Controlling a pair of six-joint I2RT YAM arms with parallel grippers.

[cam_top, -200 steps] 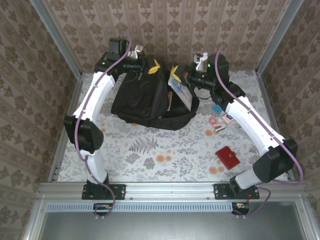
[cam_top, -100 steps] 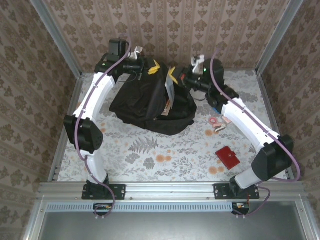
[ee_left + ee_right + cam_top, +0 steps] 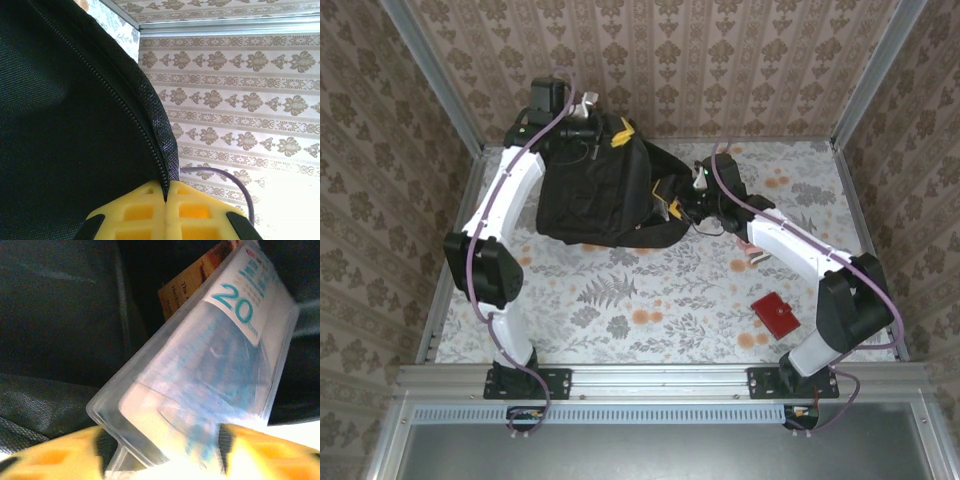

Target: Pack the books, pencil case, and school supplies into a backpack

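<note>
Near edge first: the aluminium rail (image 3: 660,378) carries both arm bases, and beyond it spreads the table (image 3: 620,300) in its floral cloth. On the right of it lies a flat red case (image 3: 777,313), well clear of everything. A little further out, pink and white bits (image 3: 752,250) sit right against the right arm, which crosses over that patch and hides part of it. Follow the arm in: the right gripper (image 3: 160,462) is at the bag's mouth, fingers spread apart, a clear plastic case (image 3: 210,375) tilted across the gap. Behind that case, inside the dark opening, peeks the orange book (image 3: 192,287), mostly covered. The backpack (image 3: 595,190) slumps at the far middle of the table. At its top the left gripper (image 3: 165,200) is clamped on the zip edge. Patterned wallpaper (image 3: 720,60) closes in on three sides.
</note>
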